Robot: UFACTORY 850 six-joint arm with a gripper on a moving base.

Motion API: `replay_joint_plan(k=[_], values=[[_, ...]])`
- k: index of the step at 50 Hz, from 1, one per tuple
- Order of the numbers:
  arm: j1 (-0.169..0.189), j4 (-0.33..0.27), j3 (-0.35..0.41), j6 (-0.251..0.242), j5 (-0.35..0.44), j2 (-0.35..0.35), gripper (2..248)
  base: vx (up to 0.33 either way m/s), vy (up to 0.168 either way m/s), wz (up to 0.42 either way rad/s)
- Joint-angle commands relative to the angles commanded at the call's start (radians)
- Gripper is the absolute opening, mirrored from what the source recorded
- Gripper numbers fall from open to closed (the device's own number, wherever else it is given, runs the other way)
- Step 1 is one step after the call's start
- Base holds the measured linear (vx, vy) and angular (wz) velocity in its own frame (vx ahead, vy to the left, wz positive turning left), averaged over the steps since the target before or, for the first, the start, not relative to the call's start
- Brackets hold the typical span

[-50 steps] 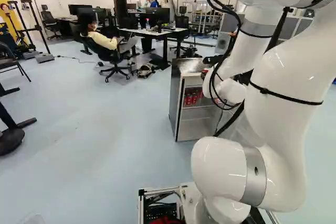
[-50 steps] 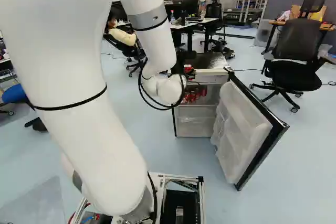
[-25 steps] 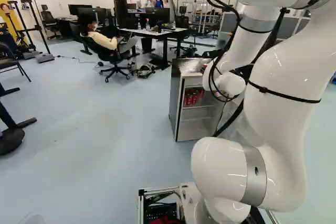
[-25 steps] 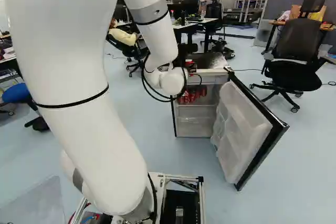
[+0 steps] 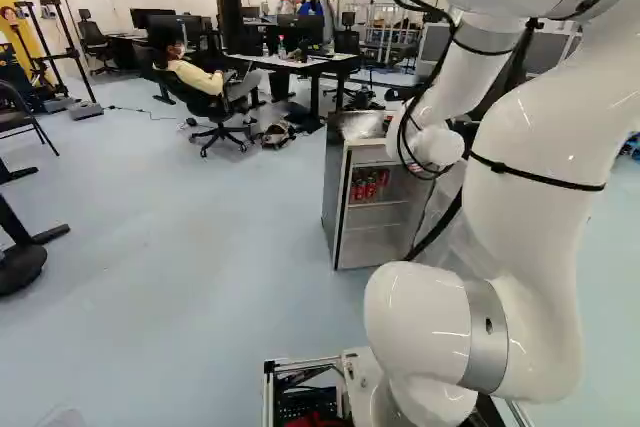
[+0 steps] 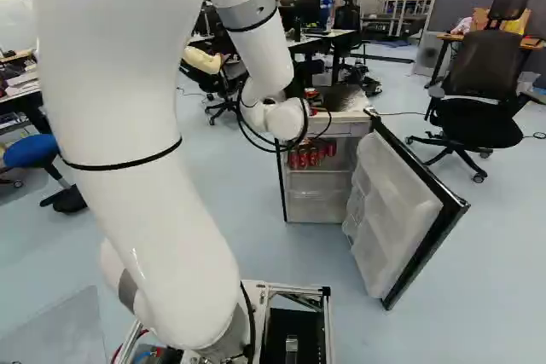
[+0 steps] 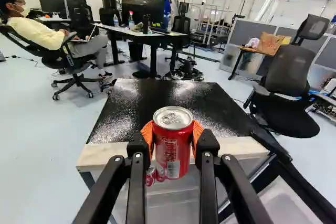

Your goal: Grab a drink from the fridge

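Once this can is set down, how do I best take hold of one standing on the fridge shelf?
I'd grip a red can around its body, bringing the gripper in level through the open front. The cans stand upright, and the fridge top above likely rules out a top grasp; close neighbours may crowd it.

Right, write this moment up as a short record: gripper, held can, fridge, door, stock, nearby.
gripper: shut on a red can
can pose: upright, outside the fridge
fridge: standing on the floor
door: wide open
stock: more red cans on a shelf inside
nearby: black office chair beyond the door
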State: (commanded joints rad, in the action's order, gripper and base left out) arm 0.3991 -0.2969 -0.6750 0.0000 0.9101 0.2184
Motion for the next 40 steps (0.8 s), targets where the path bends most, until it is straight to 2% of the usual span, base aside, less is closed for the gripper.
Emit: replay_joint_plan(k=[28,40], values=[[-0.01,0.0,-0.121,0.0,-0.032,0.101,95,0.0,0.0,0.0],[-0.02,0.032,-0.172,0.0,-0.05,0.143,95,0.0,0.0,0.0]])
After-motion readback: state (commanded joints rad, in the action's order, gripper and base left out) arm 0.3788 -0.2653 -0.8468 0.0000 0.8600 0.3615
